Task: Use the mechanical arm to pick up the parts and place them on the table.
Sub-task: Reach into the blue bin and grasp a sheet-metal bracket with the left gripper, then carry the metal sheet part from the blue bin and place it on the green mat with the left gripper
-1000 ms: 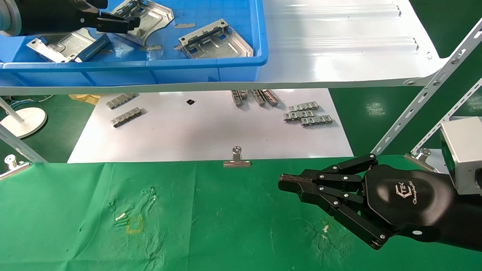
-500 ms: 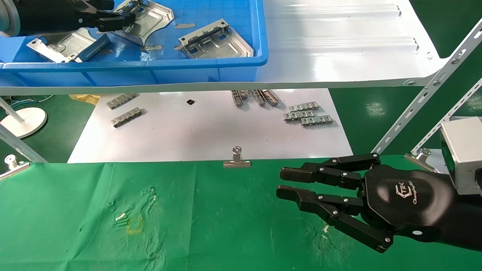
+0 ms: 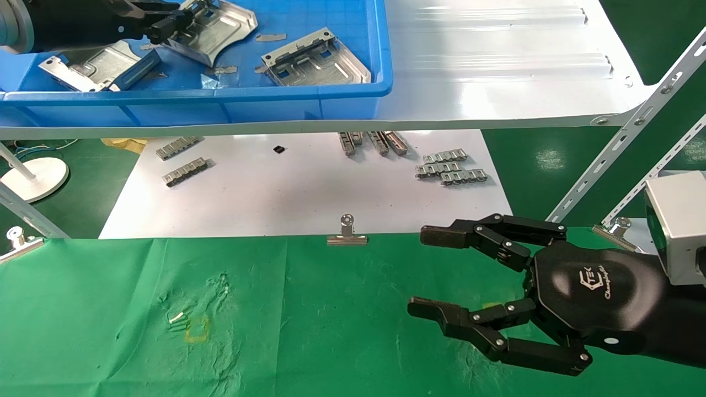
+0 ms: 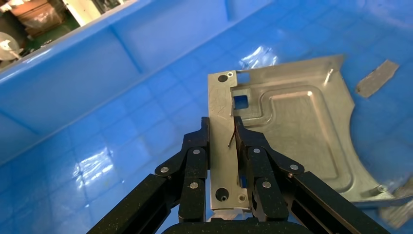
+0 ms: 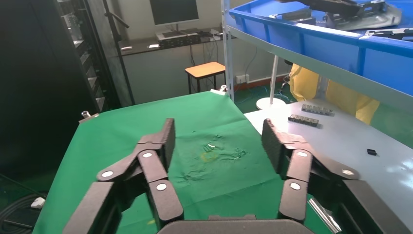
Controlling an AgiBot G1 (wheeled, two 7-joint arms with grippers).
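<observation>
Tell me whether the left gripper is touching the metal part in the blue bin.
Touching. The left wrist view shows the left gripper with both fingers pressed against the folded rim of the part.

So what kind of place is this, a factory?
Probably a factory workbench: a blue plastic bin of silver stamped metal plates on a white shelf, above a clipped green cloth table.

Bright, even overhead light; glare streaks the white shelf (image 3: 496, 60) and blue bin (image 4: 122, 146); all views sharp.
</observation>
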